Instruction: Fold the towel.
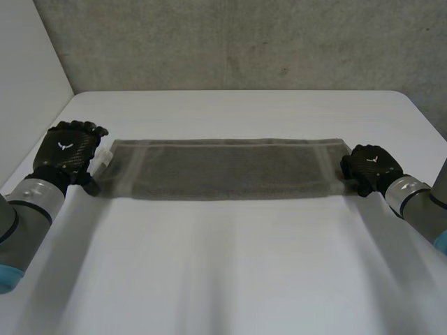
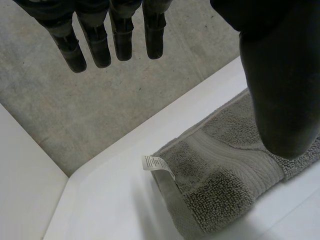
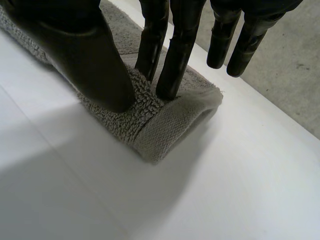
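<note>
Across the table (image 1: 230, 265) the towel (image 1: 223, 169) lies as a long folded strip, running from my left hand (image 1: 66, 152) to my right hand (image 1: 370, 166). My left fingers (image 2: 122, 40) hang straight, holding nothing; my right thumb and fingers pinch its right end. A white tag (image 2: 156, 163) juts from the left end, its print unreadable.

I see a white table (image 1: 230, 279) with rounded far corners under soft, even light. Behind it stands a rough grey concrete wall (image 1: 244, 42). A plain white panel (image 1: 28, 63) meets it at the left.
</note>
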Tool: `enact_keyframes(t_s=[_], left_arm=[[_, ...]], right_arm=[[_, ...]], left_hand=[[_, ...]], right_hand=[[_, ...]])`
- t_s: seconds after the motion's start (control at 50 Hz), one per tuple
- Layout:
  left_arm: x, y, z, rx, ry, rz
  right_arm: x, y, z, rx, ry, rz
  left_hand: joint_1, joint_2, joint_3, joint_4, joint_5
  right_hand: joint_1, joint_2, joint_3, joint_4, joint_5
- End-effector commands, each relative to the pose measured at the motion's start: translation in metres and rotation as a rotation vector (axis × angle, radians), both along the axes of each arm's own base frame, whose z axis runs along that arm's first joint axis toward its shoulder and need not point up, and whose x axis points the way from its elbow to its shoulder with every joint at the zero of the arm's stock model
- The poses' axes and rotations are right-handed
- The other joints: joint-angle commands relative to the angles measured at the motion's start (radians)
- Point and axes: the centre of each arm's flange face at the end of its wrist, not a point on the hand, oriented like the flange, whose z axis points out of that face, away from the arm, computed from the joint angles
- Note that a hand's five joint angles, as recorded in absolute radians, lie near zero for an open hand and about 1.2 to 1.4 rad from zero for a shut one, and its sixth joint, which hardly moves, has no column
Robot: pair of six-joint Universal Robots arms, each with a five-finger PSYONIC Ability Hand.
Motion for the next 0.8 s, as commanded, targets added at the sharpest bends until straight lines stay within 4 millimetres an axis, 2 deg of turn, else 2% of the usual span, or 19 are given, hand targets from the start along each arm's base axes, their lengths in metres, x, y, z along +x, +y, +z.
enact_keyframes(t_s=[0.02, 0.08, 0.12, 0.24, 0.3, 0.34, 0.36, 0.38, 0.44, 0.5, 0.52, 0.56, 0.58, 0.62, 0.64, 0.66, 0.68, 0.72, 0.8], left_arm=[[0.000, 0.001, -0.001, -0.002, 0.000, -0.001], [0.000, 0.001, -0.001, -0.002, 0.000, -0.001], [0.000, 0.002, -0.001, 0.000, 0.000, -0.001], [0.000, 0.002, -0.002, 0.001, 0.000, 0.001], [0.000, 0.002, -0.002, 0.001, 0.000, -0.001], [0.000, 0.002, -0.002, 0.001, 0.000, -0.001], [0.000, 0.002, -0.002, 0.001, 0.000, -0.001], [0.000, 0.002, -0.002, 0.001, 0.000, -0.001], [0.000, 0.002, -0.002, 0.001, 0.000, 0.001], [0.001, 0.002, -0.001, 0.000, 0.000, 0.003], [0.001, 0.001, -0.001, 0.000, 0.000, 0.004], [0.001, 0.001, -0.001, -0.002, 0.000, 0.004], [0.002, 0.001, -0.001, -0.003, 0.000, 0.006], [0.003, 0.001, 0.000, -0.004, -0.001, 0.009], [0.003, 0.001, 0.000, -0.005, 0.000, 0.010], [0.003, 0.001, 0.000, -0.005, 0.000, 0.010], [0.003, 0.000, 0.000, -0.006, 0.000, 0.012], [0.003, 0.001, 0.000, -0.005, 0.000, 0.012], [0.003, 0.001, 0.000, -0.005, 0.000, 0.010]], right_arm=[[0.001, -0.001, -0.006, 0.002, 0.001, 0.004], [0.001, -0.001, -0.006, 0.004, 0.002, 0.002], [0.001, -0.001, -0.006, 0.002, 0.005, -0.003], [0.002, -0.002, -0.005, -0.001, 0.005, -0.002], [0.002, -0.002, -0.006, -0.002, 0.004, 0.000], [0.002, -0.003, -0.007, 0.000, 0.001, 0.003], [0.002, -0.003, -0.007, 0.000, 0.001, 0.003], [0.001, -0.005, -0.006, -0.002, -0.001, -0.002], [-0.005, -0.006, 0.000, -0.004, -0.003, -0.015], [-0.025, -0.011, 0.011, -0.012, -0.006, -0.069], [-0.026, -0.011, 0.011, -0.012, -0.006, -0.070], [-0.056, -0.017, 0.028, -0.024, -0.010, -0.141], [-0.056, -0.017, 0.028, -0.024, -0.010, -0.141], [-0.094, -0.026, 0.045, -0.048, -0.013, -0.201], [-0.094, -0.026, 0.045, -0.049, -0.014, -0.201], [-0.110, -0.029, 0.056, -0.068, -0.017, -0.212], [-0.110, -0.029, 0.056, -0.068, -0.017, -0.212], [-0.130, -0.037, 0.082, -0.136, -0.019, -0.215], [-0.130, -0.041, 0.102, -0.180, -0.018, -0.195]], left_hand=[[-0.070, -0.061, -0.058, -0.066, -0.039], [-0.070, -0.061, -0.058, -0.066, -0.039], [-0.070, -0.061, -0.058, -0.066, -0.039], [-0.073, -0.064, -0.058, -0.066, -0.042], [-0.073, -0.064, -0.058, -0.066, -0.042], [-0.073, -0.064, -0.058, -0.066, -0.042], [-0.073, -0.064, -0.058, -0.066, -0.042], [-0.073, -0.064, -0.058, -0.066, -0.042], [-0.073, -0.064, -0.058, -0.066, -0.042], [-0.073, -0.064, -0.058, -0.066, -0.042], [-0.073, -0.064, -0.058, -0.066, -0.042], [-0.073, -0.064, -0.058, -0.066, -0.042], [-0.073, -0.064, -0.058, -0.066, -0.042], [-0.073, -0.064, -0.058, -0.066, -0.042], [-0.073, -0.064, -0.058, -0.066, -0.042], [-0.073, -0.064, -0.058, -0.066, -0.042], [-0.073, -0.064, -0.058, -0.066, -0.042], [-0.073, -0.064, -0.058, -0.066, -0.042], [-0.073, -0.064, -0.058, -0.066, -0.042]], right_hand=[[-0.025, -0.010, -0.053, -0.076, -0.017], [-0.134, -0.118, -0.053, -0.076, -0.125], [-0.318, -0.302, -0.053, -0.076, -0.310], [-0.321, -0.306, -0.053, -0.076, -0.313], [-0.192, -0.177, -0.053, -0.076, -0.184], [0.155, 0.171, -0.053, -0.076, 0.163], [0.157, 0.172, -0.053, -0.076, 0.165], [0.281, 0.296, -0.053, -0.076, 0.289], [0.282, 0.298, -0.053, -0.076, 0.290], [0.282, 0.298, -0.053, -0.076, 0.290], [0.282, 0.298, -0.053, -0.076, 0.290], [0.282, 0.298, -0.053, -0.076, 0.290], [0.282, 0.298, -0.053, -0.076, 0.290], [0.282, 0.298, -0.053, -0.076, 0.290], [0.282, 0.298, -0.053, -0.076, 0.290], [0.282, 0.298, -0.053, -0.076, 0.290], [0.282, 0.298, -0.053, -0.076, 0.290], [0.282, 0.298, -0.053, -0.076, 0.290], [0.282, 0.298, -0.053, -0.076, 0.290]])
